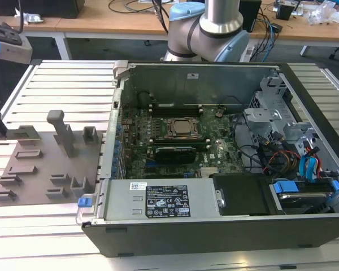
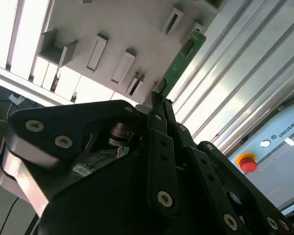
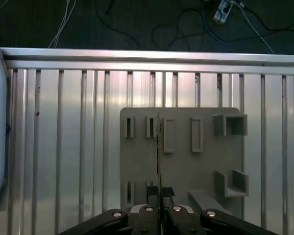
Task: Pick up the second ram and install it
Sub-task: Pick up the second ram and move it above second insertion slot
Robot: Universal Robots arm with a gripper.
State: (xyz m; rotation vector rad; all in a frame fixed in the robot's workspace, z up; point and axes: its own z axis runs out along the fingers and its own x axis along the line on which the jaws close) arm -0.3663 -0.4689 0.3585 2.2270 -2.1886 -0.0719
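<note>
While the fingers (image 2: pixel 159 117) are gripping the second ram (image 2: pixel 182 62) over the grey plate (image 3: pixel 186 171), the pick-up is finishing; installing is demanding careful alignment.

Item count:

- Robot arm (image 1: pixel 214 28): 1.
- Gripper (image 2: pixel 157 99): 1, clamped on 1 memory stick, the second ram (image 2: pixel 183 56).
- Slatted table (image 3: pixel 63 147): 1, carrying 1 grey fixture plate (image 3: pixel 186 171).
- On the plate, in the first wrist view: 4 slotted blocks (image 3: pixel 167 135) in one row along an edge, and 2 open-sided brackets (image 3: pixel 230 125) along the adjoining edge.
- Computer case (image 1: pixel 214 231): 1, open.
- Inside the case: 1 motherboard (image 1: pixel 214 155) with 1 CPU socket (image 1: pixel 183 129), and 1 labelled power supply (image 1: pixel 169 200) along a long wall.
- Red emergency stop button (image 2: pixel 245 162): 1.
</note>
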